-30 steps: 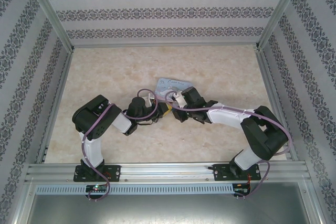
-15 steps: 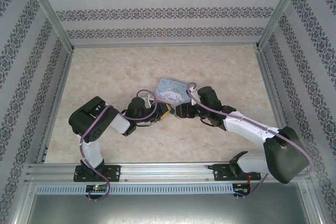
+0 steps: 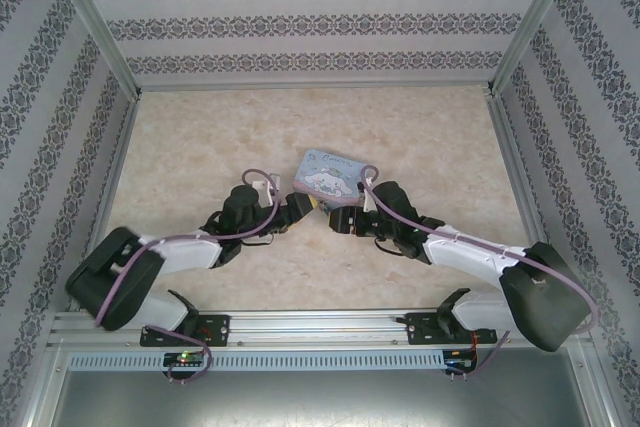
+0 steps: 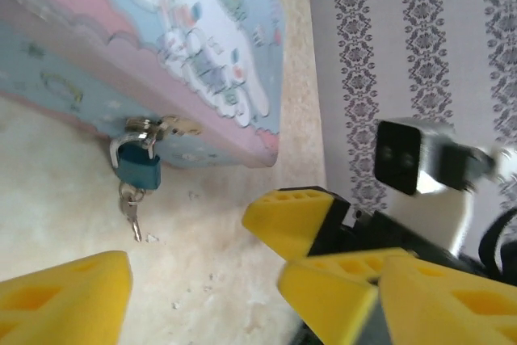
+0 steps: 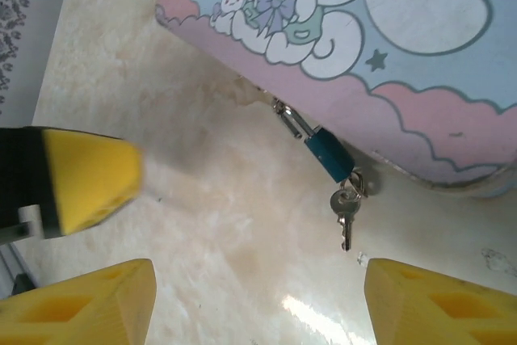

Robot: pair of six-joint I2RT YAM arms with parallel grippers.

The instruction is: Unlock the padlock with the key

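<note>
Honestly the key [image 5: 346,217] looks already stuck in the padlock [image 5: 329,156] hanging off the tin [image 5: 420,119], left gripper [image 3: 300,205] and right gripper [image 5: 258,300] both spread wide and empty nearby, though whether it's actually unlocked is unclear.

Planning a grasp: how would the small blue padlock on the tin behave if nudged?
Hooked by its thin shackle to the pastel cartoon tin, the small blue padlock likely pivots. The grey metal key attached below probably flops.
</note>
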